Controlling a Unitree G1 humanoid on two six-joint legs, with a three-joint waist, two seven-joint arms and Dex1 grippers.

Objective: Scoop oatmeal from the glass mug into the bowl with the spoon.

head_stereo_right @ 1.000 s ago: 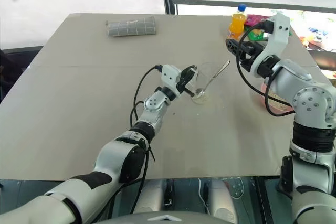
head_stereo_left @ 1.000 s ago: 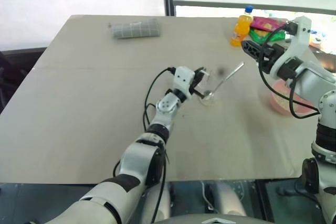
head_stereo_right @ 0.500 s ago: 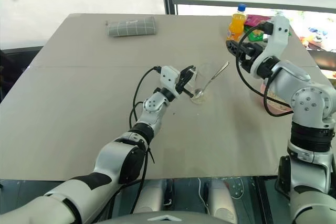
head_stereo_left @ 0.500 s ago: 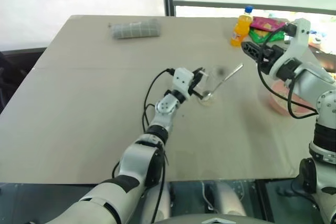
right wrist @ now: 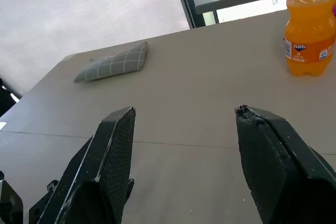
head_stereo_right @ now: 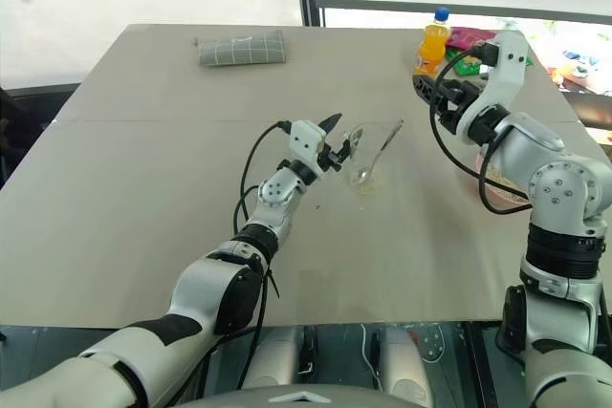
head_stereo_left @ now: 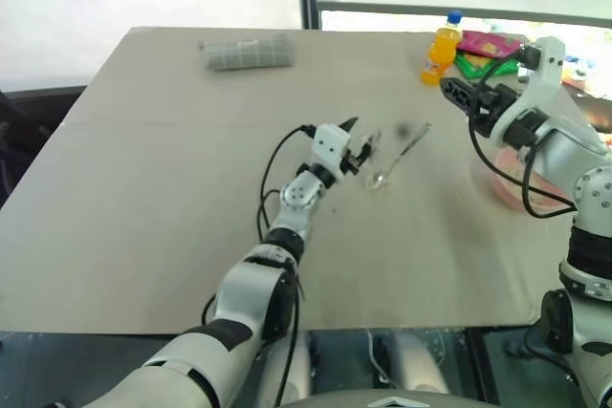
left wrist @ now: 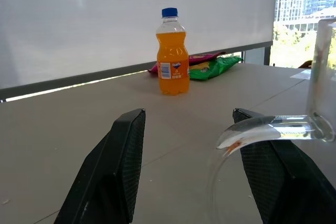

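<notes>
The left gripper [head_stereo_right: 337, 139] is seen with its two black fingers spread apart, nothing held, just beside the handle of the small transparent glass mug [head_stereo_right: 367, 154]. A slim silver metal spoon [head_stereo_right: 378, 153] is leaned inside the mug. Farther right, the right gripper [head_stereo_left: 455, 95] is held open and empty above the table [head_stereo_left: 143, 188], near the shallow salmon-pink bowl [head_stereo_left: 509, 188]. An orange bottle [head_stereo_left: 441, 49] is stood beyond.

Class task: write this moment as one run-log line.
left gripper: open, beside glass mug handle | right gripper: open, empty, raised | spoon: leaning in mug | bowl: under right arm
</notes>
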